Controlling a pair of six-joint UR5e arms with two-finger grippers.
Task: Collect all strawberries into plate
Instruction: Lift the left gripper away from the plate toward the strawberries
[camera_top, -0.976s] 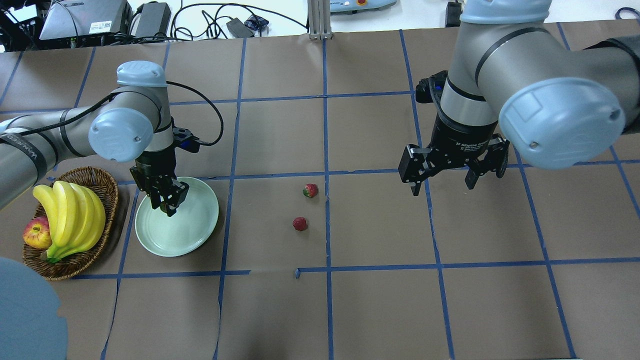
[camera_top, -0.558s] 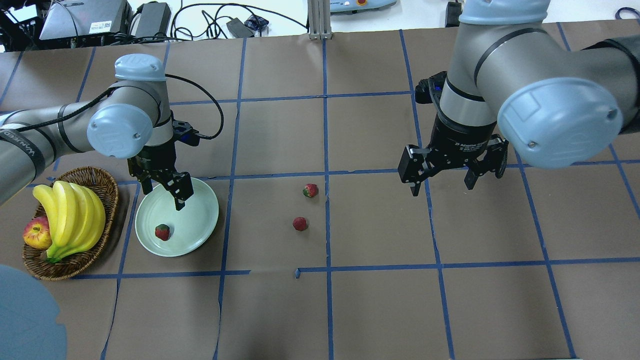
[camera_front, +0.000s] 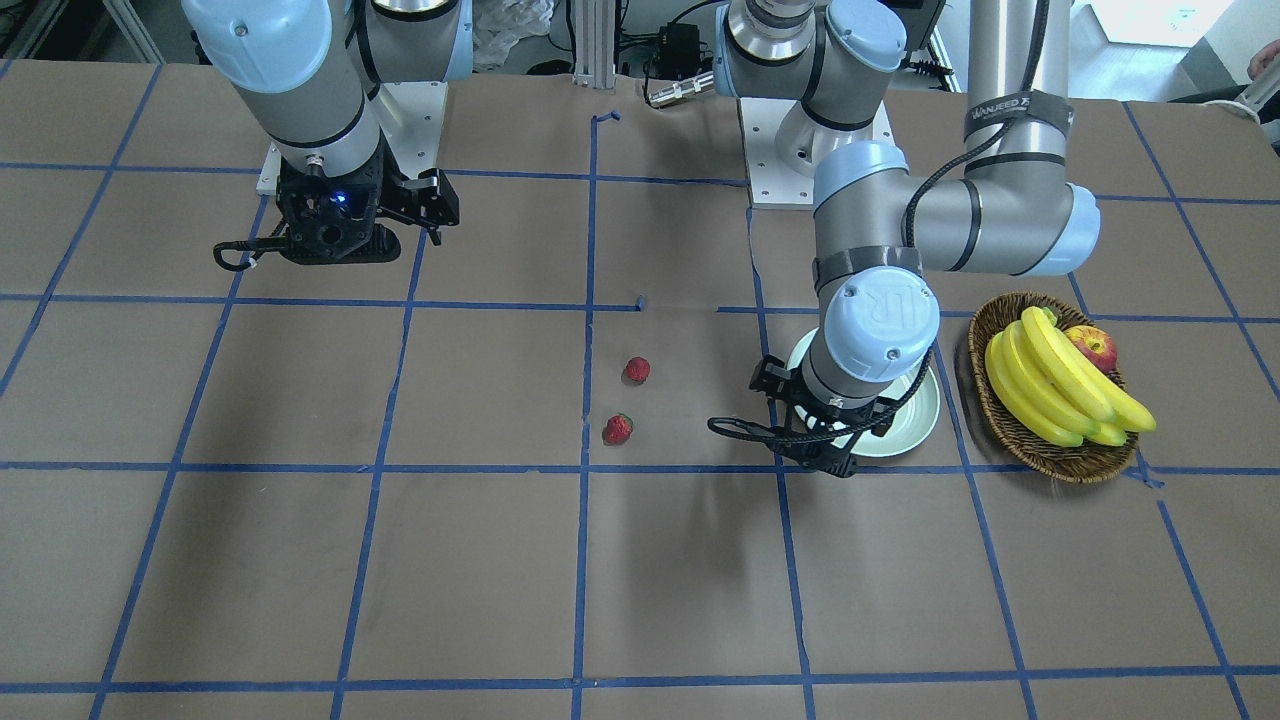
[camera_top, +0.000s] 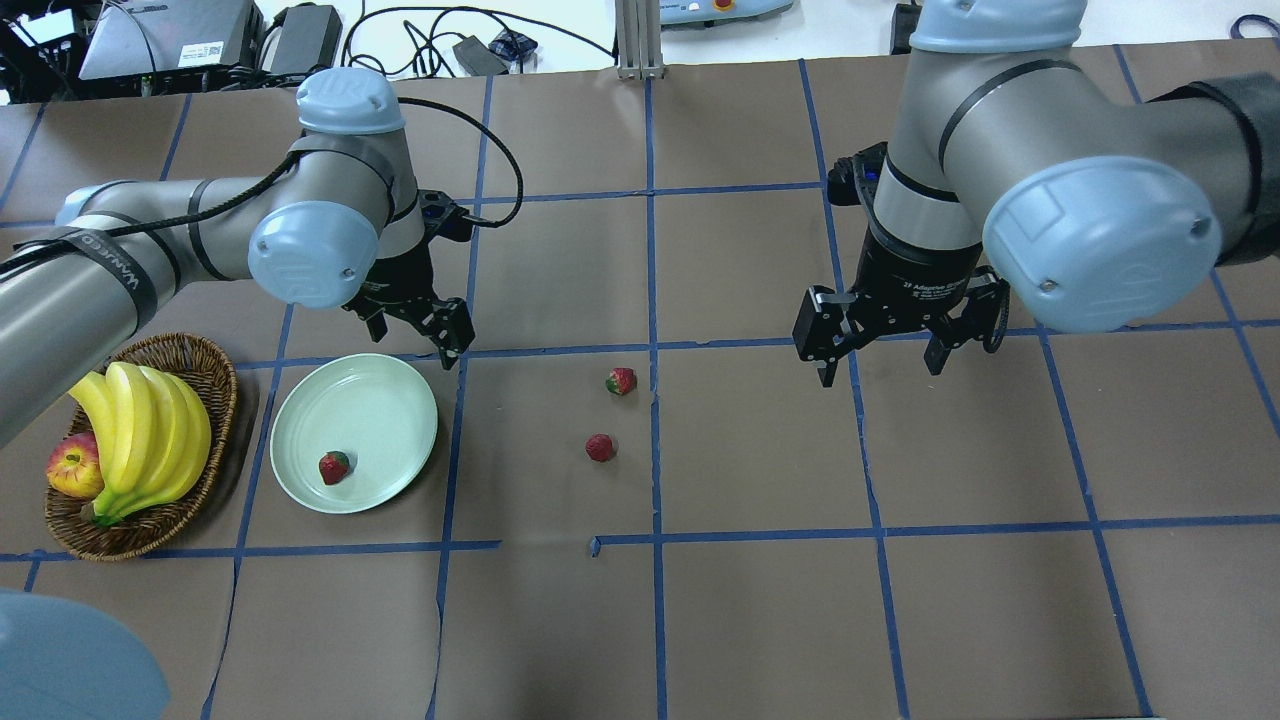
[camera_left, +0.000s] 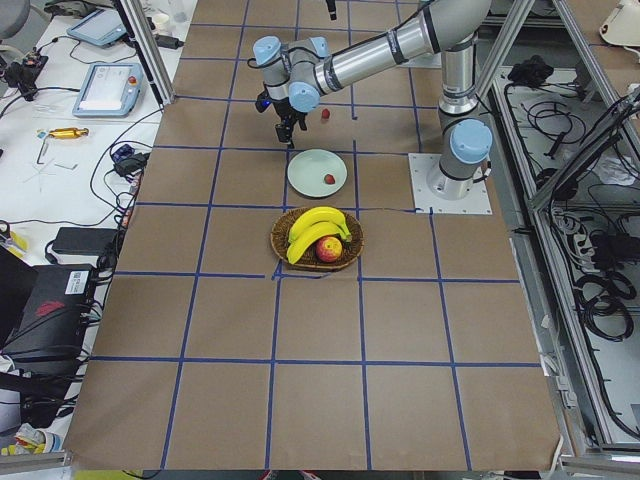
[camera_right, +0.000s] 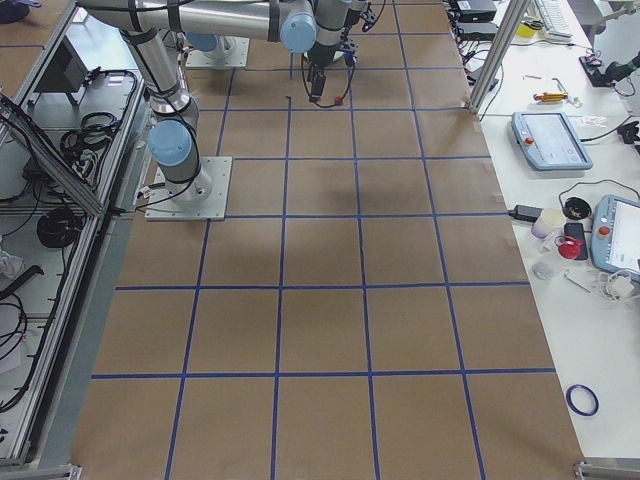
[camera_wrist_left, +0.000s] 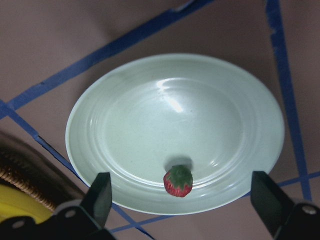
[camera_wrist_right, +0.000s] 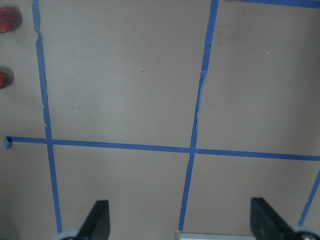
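Observation:
The pale mint plate holds one strawberry near its front rim; in the left wrist view the same berry lies just inside the plate's rim. Two more strawberries rest on the brown table near the middle. My left gripper hangs open and empty above the plate's far right edge. Well to the right of the loose berries, my right gripper is open and empty above bare table. Both loose strawberries show at the left edge of the right wrist view.
A wicker basket with bananas and an apple stands left of the plate. Blue tape lines grid the brown table. Cables and equipment lie beyond the far edge.
My left gripper opened and dropped a strawberry onto the plate, then rose and moved back and to the right, toward the plate's edge. The right arm barely moved.

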